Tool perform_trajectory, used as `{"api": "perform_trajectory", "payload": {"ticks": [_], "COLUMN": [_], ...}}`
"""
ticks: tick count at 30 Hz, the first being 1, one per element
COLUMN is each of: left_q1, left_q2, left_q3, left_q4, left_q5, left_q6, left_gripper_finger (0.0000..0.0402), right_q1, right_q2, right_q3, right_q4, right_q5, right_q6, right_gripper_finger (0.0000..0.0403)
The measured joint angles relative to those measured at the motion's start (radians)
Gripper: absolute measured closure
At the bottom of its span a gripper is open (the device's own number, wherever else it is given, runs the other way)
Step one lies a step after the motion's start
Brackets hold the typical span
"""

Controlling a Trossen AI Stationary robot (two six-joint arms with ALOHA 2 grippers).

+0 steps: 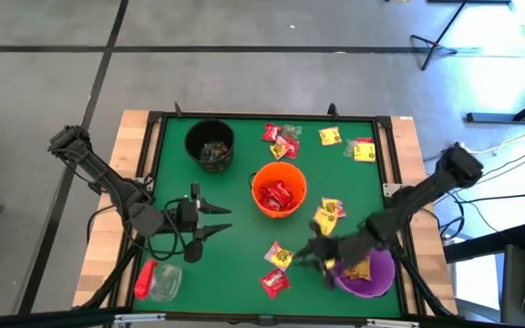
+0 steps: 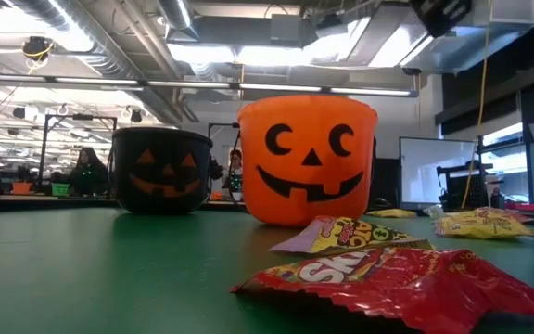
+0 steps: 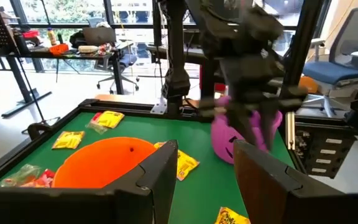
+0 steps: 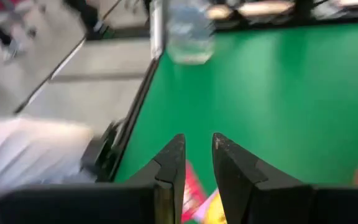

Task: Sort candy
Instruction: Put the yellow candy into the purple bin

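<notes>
Red candy (image 2: 406, 283) is lying closest to the low camera, with a yellow packet (image 2: 346, 234) just behind it and the orange bucket (image 2: 308, 158) and black bucket (image 2: 159, 170) standing farther back on the green counter (image 2: 82, 269).

From above, candy is lying scattered: a cluster near the far edge, a few pieces between the orange bucket and the purple bucket (image 1: 367, 273), red ones already sitting inside the orange bucket. The right end effector (image 1: 310, 255) is moving quickly well above the counter, just beside the purple bucket, near two packets (image 1: 277, 269). The left end effector (image 1: 217, 221) is waiting, fingers spread, left of the orange bucket, holding nothing. A red-capped jar (image 1: 157, 281) is lying at the near left corner.

The left wrist view is looking over the orange bucket toward the purple one.

The right wrist view is showing its fingers (image 4: 173, 163) slightly parted with nothing gripped, candy (image 4: 202, 202) lying just beneath. I judge a pick is beginning; next, the fingers need lowering around one packet and closing.
</notes>
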Motion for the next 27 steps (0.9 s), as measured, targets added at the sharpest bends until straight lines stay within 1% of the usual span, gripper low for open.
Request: {"api": "perform_trajectory", "payload": {"ticks": [6, 10, 14, 17, 23, 27], "left_q1": [0.000, 0.000, 0.000, 0.000, 0.000, 0.000], "left_q2": [0.000, 0.000, 0.000, 0.002, 0.027, 0.053], "left_q3": [0.000, 0.000, 0.000, 0.000, 0.000, 0.000], "left_q4": [0.002, 0.001, 0.001, 0.000, 0.001, 0.001], "left_q5": [-0.001, -0.004, -0.011, -0.019, -0.023, -0.027], "left_q6": [-0.003, -0.021, -0.021, -0.021, -0.022, -0.022], "left_gripper_finger": [0.0253, 0.0253, 0.0253, 0.0253, 0.0253, 0.0253], "right_q1": [0.062, 0.053, 0.022, 0.000, -0.051, -0.089], "right_q2": [0.199, 0.286, 0.349, 0.374, 0.382, 0.385], "right_q3": [0.095, 0.162, 0.193, 0.201, 0.205, 0.204], "right_q4": [-0.042, -0.177, -0.257, -0.261, -0.299, -0.343], "right_q5": [0.022, 0.021, 0.017, -0.005, -0.001, -0.005], "right_q6": [-0.045, 0.022, 0.075, 0.098, 0.164, 0.203], "right_gripper_finger": [0.0326, 0.0326, 0.0319, 0.0290, 0.0210, 0.0184]}}
